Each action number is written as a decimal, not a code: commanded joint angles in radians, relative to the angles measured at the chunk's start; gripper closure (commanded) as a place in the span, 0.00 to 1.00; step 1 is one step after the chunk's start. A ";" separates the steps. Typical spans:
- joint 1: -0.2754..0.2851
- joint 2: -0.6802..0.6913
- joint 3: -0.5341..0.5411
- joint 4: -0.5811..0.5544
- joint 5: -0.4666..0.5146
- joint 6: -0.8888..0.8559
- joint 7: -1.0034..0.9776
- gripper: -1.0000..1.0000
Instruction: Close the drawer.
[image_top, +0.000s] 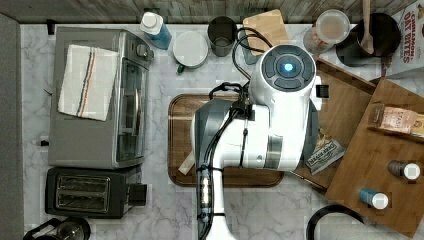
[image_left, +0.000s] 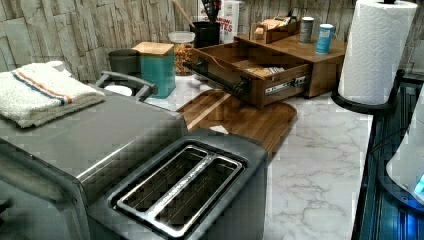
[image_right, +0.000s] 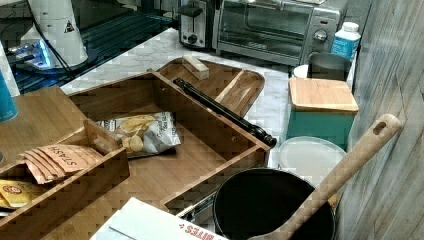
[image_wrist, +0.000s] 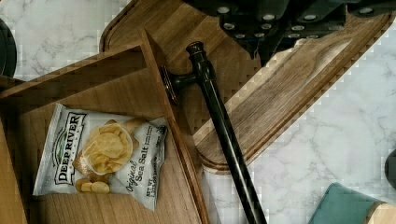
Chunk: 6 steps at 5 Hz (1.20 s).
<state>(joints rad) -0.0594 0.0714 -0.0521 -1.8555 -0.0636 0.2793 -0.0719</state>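
Up close in the wrist view, the chip bag (image_wrist: 100, 156) lies flat on the floor of the drawer (image_wrist: 116, 93), lower left of the frame, and it reads "DEEP RIVER", "Original Sea Salt". The drawer's dark bar handle (image_wrist: 224, 135) runs diagonally down the middle of the frame, over the edge of the dark wooden tray (image_wrist: 280, 79). The gripper (image_wrist: 275, 23) sits at the top edge, dark housing and screws; whether its fingers are apart or together, I cannot tell.

The drawer is pulled well out of its wooden cabinet (image_left: 320, 55), upper centre of the left view, with a metal slide rail along its side.

From the top view, the white arm (image_top: 270, 125) is folded over the frame's centre, covering most of the tray, a blue light glowing on its joint cap.

In the right view's lower left, a divider box holds orange packets (image_right: 60, 157) marked "STASH". A carton at the bottom edge shows "BITES"; the top view's upper right corner gives it as "OAT BITES" (image_top: 412, 37).

Farther off, the right view's top holds the toaster oven (image_right: 280, 27); the left view adds a striped towel (image_left: 37, 90) on it and a paper towel roll (image_left: 375, 50) at upper right.
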 joint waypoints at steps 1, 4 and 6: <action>-0.005 0.000 -0.007 0.000 -0.006 0.000 0.000 1.00; -0.005 0.109 -0.003 0.041 -0.042 0.087 -0.109 1.00; -0.020 0.231 0.019 0.175 -0.037 0.073 -0.194 1.00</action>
<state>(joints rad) -0.0654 0.2869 -0.0469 -1.8281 -0.0899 0.3777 -0.1957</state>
